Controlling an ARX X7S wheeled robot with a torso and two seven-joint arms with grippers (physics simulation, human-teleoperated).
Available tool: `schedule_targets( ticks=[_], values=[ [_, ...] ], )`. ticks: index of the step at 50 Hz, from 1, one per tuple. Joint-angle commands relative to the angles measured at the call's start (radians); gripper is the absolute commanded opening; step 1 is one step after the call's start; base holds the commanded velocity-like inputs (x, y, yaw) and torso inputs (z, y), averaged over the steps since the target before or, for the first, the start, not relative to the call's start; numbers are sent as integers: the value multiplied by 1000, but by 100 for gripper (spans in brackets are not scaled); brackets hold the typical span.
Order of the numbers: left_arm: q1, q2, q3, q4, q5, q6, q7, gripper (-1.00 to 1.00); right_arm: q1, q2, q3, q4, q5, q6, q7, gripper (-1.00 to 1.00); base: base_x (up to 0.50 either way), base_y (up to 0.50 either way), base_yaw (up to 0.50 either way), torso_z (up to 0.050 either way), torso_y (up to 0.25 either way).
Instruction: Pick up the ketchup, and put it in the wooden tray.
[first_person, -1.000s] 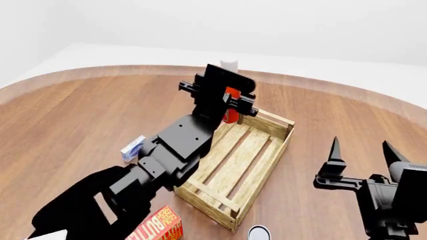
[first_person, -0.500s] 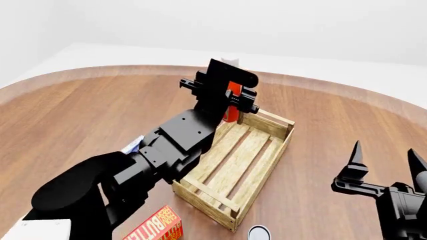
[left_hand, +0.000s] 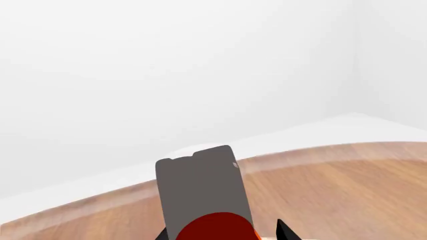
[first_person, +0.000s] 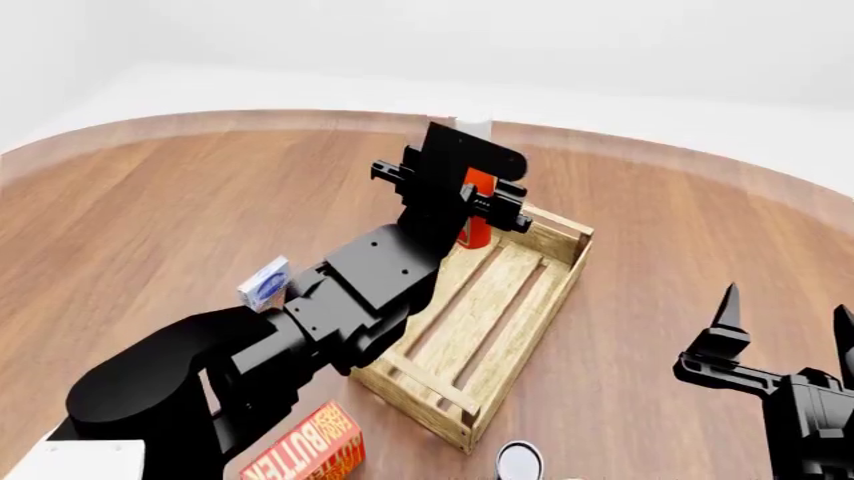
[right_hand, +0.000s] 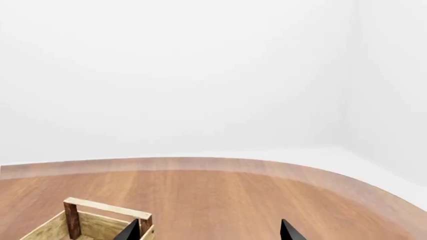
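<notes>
So the left gripper (first_person: 478, 200) grips the ketchup (first_person: 474, 207) over the wooden tray's (first_person: 554, 290) far end (right gripper (first_person: 787, 335) idle, open); lowering comes next.

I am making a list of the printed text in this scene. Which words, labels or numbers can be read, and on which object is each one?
"BUTTER" on the red-and-yellow box.
Small blue-and-white box: print too small to read.
Ketchup: label hidden behind the left gripper.
Nothing else carries text.

I see the wooden tray (first_person: 514, 300) in pale, matt, grainy slats; the table (first_person: 160, 210) in smooth brown veneer; the ketchup (first_person: 477, 190) in glossy orange-red plastic.
</notes>
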Motion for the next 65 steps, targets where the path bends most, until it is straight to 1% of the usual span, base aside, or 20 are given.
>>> schedule_targets(
  ticks=[1, 26, 65],
  values=[
    [6, 0, -7, 6, 16, 51, -12, -100, 1, -4, 5, -2, 6, 9, 17, 100, 0, 0, 0, 0, -150],
    [-15, 0, -9, 2, 42, 188, -30, -100, 0, -6, 5, -1, 1, 4, 28, 100, -1, 0, 0, 0, -159],
    [-10, 0, -13, -7, 147, 146, -7, -100, 1, -10, 7, 0, 4, 2, 47, 100, -1, 0, 0, 0, -163]
  ],
)
